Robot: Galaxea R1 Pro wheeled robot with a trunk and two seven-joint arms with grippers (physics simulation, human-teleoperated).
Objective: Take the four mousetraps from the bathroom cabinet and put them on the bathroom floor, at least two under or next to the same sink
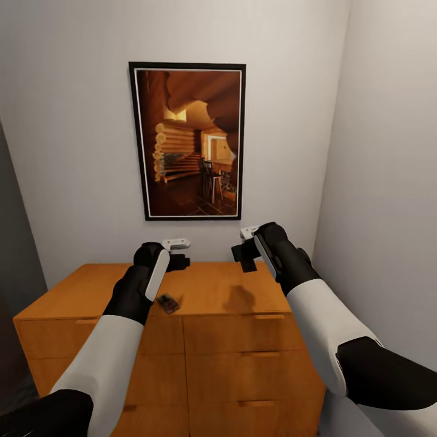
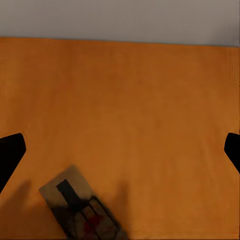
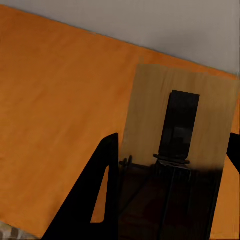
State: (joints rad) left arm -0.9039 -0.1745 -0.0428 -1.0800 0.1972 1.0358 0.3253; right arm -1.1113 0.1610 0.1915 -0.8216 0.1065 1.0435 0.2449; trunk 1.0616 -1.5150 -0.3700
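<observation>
The right gripper (image 3: pixel 170 165) pinches one mousetrap (image 3: pixel 182 125) above the cabinet (image 1: pixel 230 288) top, while the spread left gripper (image 2: pixel 120 150) hovers near another mousetrap (image 1: pixel 168 303) lying there: light, stiff, probably best pinched across its board edges.
</observation>
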